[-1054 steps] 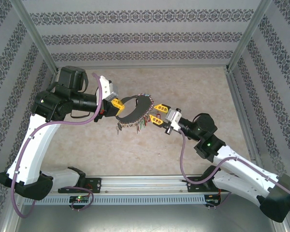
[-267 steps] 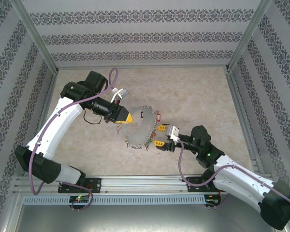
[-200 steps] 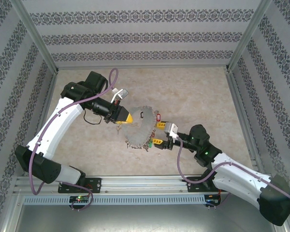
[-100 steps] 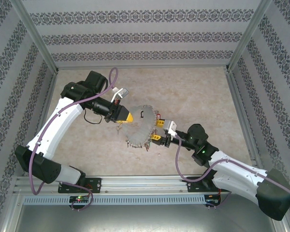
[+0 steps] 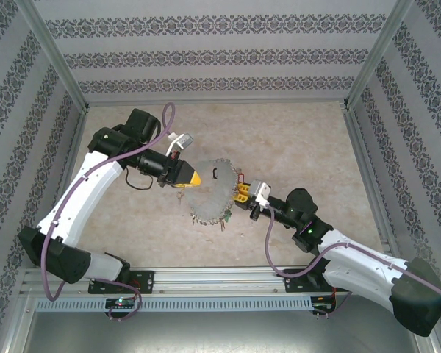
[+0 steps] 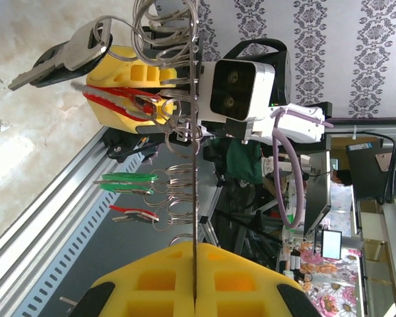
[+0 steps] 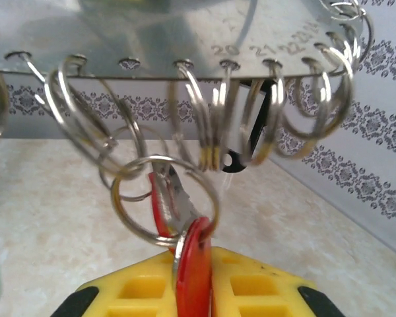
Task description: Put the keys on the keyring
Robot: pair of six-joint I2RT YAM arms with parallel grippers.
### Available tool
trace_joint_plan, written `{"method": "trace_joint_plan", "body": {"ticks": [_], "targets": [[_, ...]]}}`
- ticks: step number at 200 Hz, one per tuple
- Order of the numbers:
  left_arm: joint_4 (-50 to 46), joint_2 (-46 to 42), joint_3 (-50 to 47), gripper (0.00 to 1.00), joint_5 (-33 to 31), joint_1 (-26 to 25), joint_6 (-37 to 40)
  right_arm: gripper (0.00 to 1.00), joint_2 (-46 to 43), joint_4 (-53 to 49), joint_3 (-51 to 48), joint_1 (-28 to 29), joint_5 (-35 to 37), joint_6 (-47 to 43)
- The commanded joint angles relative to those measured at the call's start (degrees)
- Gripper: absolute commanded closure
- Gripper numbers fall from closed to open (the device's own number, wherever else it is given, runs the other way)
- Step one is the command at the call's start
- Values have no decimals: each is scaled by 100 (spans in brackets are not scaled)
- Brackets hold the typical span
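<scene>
Left gripper clamps the thin grey metal keyring; right gripper is closing on a red-tagged silvery key, keyring just beyond its fingertips.

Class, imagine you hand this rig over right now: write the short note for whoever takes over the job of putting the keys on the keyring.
Grippers: the left gripper is shut on the edge of the large thin grey metal keyring. The right gripper is closing on the small red-tagged key, just under the keyring's row of split rings.
Done: green-tagged keys hang from rings on the keyring.
Left: I cannot tell whether the red-tagged key's own ring is through a hole. Check that before releasing.
</scene>
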Motion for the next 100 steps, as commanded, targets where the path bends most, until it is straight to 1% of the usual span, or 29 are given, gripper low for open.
{"method": "trace_joint_plan", "body": {"ticks": [1,62,100], "targets": [[164,-198,-25,100,412,71,26,86,-38,-9,330,56,124,-248],[160,-267,-146,100,472,86,89,81,-16,-58,362,15,-48,-333],[222,-263,-115,100,579,94,54,79,-122,-226,254,12,-5,-485]]}}
